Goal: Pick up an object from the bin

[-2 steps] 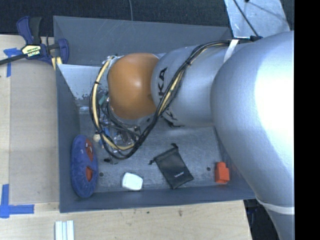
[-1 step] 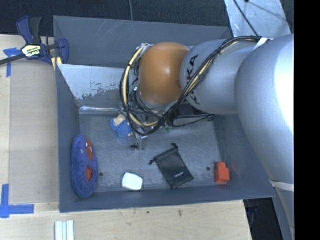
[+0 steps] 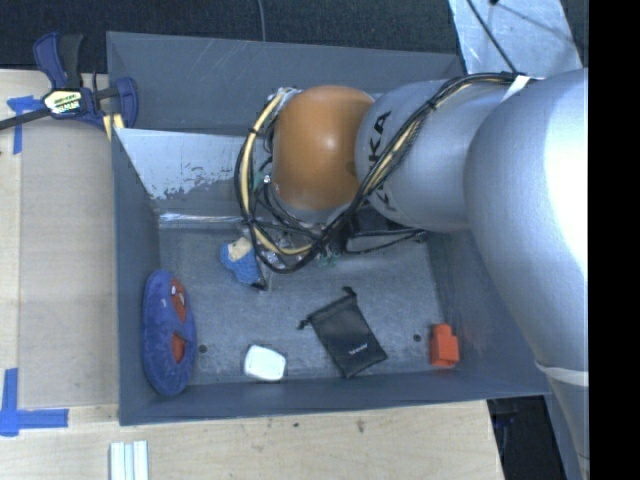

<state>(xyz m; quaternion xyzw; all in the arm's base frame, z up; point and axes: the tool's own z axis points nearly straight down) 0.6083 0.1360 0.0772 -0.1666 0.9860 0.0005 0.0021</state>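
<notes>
A small blue thing with a tan top (image 3: 240,261) lies on the bin floor at the back, left of centre. My gripper (image 3: 261,284) comes down right beside it on its right, mostly hidden under the arm's orange cover and cables; only a dark tip shows, touching or nearly touching the blue thing. I cannot tell whether anything is between its fingers. A flat black pouch with a short cord (image 3: 347,338) lies in front of the gripper, towards the front wall.
A long blue oval thing with orange-red patches (image 3: 165,333) lies along the left wall. A small white rounded thing (image 3: 265,363) sits at the front, and a small orange block (image 3: 444,346) at the front right. The arm covers the bin's back right.
</notes>
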